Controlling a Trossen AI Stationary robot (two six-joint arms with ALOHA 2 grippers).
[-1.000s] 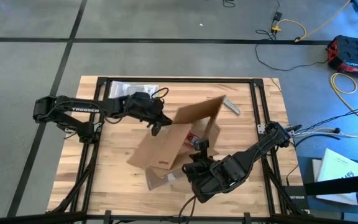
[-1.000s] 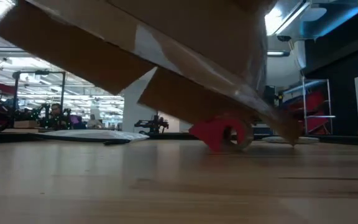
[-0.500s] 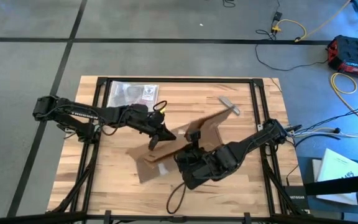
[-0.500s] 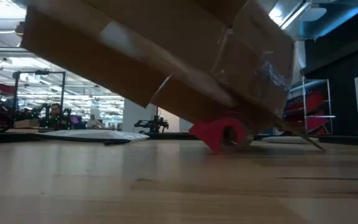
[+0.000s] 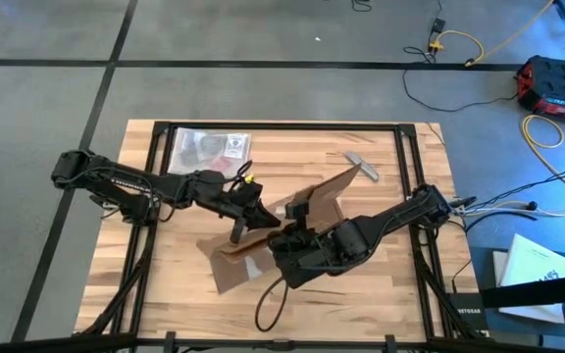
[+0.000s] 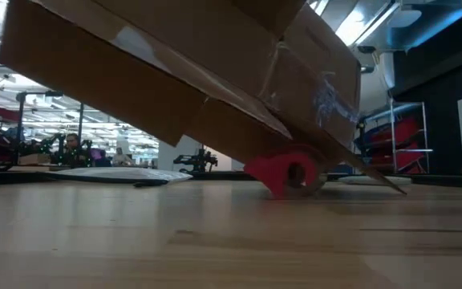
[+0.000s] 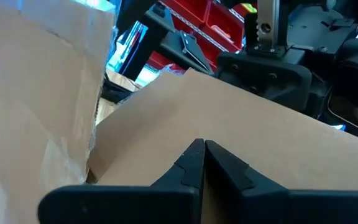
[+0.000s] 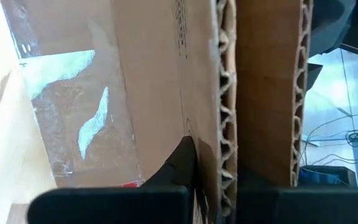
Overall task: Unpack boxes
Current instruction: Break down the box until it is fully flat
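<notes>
Nearest the bench's front edge: right hand (image 5: 297, 238), clamped on a wall of the box (image 5: 263, 235), corrugated edge showing right between the fingers in the right wrist view, so a firm pinch on a single thickness of cardboard. Just beyond, left hand (image 5: 246, 218), fingers pressed together, tip resting against a brown panel; whether any cardboard sits between them, cannot tell. Box (image 6: 183, 72) tipped up steeply at the bench's middle, one corner down on the wood, one flap (image 5: 324, 191) raised toward the far right corner. Under the lowered corner, a red tape roll (image 6: 289, 172) standing on the bench.

Handling, by the look of it: light, fairly stiff along the flutes, but flaps likely to fold at the creases under load. Clear tape (image 8: 73, 118) glossy and probably slippery, so poor for a pinch. Better holds: a raw wall edge, or a flap close to its hinge. Tilted this far, contents liable to slide out.

Farther back, near the far left corner: a clear bag (image 5: 209, 144), lying flat, well apart from the box.
</notes>
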